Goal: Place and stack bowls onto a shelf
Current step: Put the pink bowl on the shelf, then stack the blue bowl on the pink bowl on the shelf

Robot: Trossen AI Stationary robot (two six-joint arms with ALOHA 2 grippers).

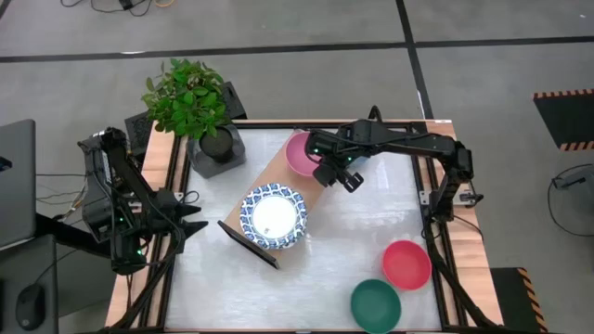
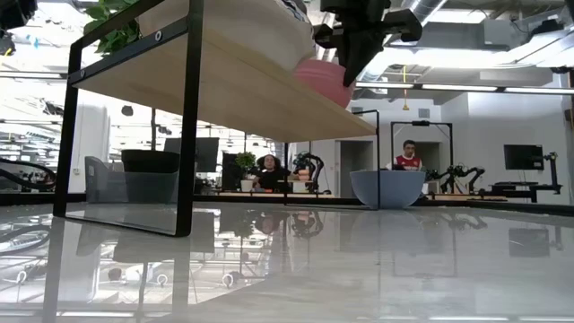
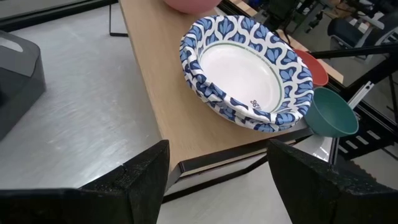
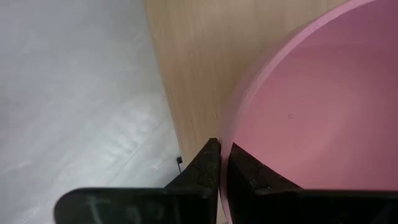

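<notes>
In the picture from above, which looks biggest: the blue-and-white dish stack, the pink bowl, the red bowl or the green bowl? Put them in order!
1. Blue-and-white dish stack, clearly widest.
2. Red bowl and green bowl: they look alike, so I won't rank them.
Pink bowl: the right gripper hides part of it, so its place is unsure.

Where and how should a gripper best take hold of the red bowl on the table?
Probably by the rim, from above: the red bowl stands upright and open, so one finger can go inside the wall and one outside. Its side away from the teal bowl is free.
</notes>
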